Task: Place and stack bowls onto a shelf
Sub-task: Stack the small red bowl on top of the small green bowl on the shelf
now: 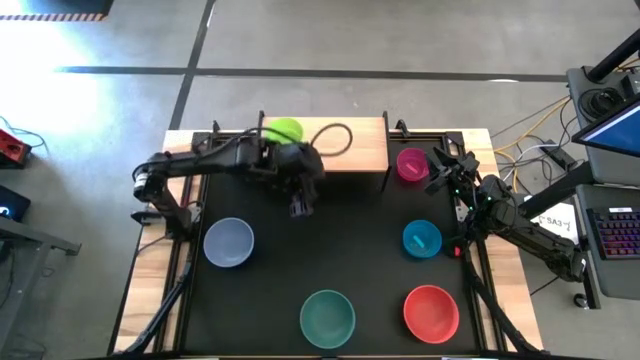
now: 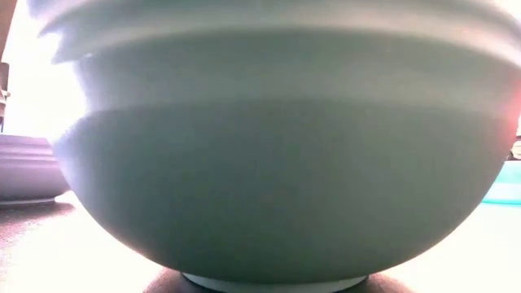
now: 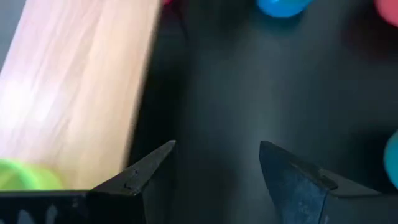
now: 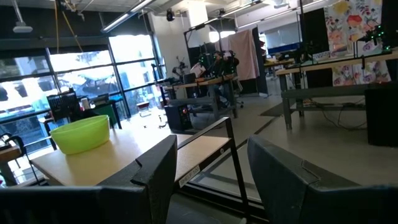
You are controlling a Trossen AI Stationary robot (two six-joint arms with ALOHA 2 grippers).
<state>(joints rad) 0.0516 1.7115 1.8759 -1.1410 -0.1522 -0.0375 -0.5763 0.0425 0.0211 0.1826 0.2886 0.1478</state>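
High view: the shelf (image 1: 350, 150) lies across the upper middle of the frame at the far edge of the table (image 1: 320, 255). A green bowl (image 1: 284, 130) sits on its left part. The left hand (image 1: 299, 205) hangs just below the shelf's front edge, over bare black table. At upper right, a magenta bowl (image 1: 411, 163) rests on the table just beside the shelf's right end, with the right hand (image 1: 443, 168) close beside it. A lavender-blue bowl (image 1: 229, 242) sits at centre left, a blue bowl (image 1: 422, 239) at centre right, a teal bowl (image 1: 328, 316) at bottom centre and a red bowl (image 1: 431, 311) at bottom right.

Low view: the teal bowl (image 2: 269, 155) fills nearly the whole frame; the lavender-blue bowl (image 2: 28, 167) peeks in at the left edge.

Left wrist view: the left hand (image 3: 217, 177) is open and empty, fingers spread over black table, the shelf (image 3: 81, 93) at the left of the frame.

Right wrist view: the right hand (image 4: 208, 177) is open, holding nothing; the green bowl (image 4: 81, 134) stands on the shelf (image 4: 124, 155) at middle left.
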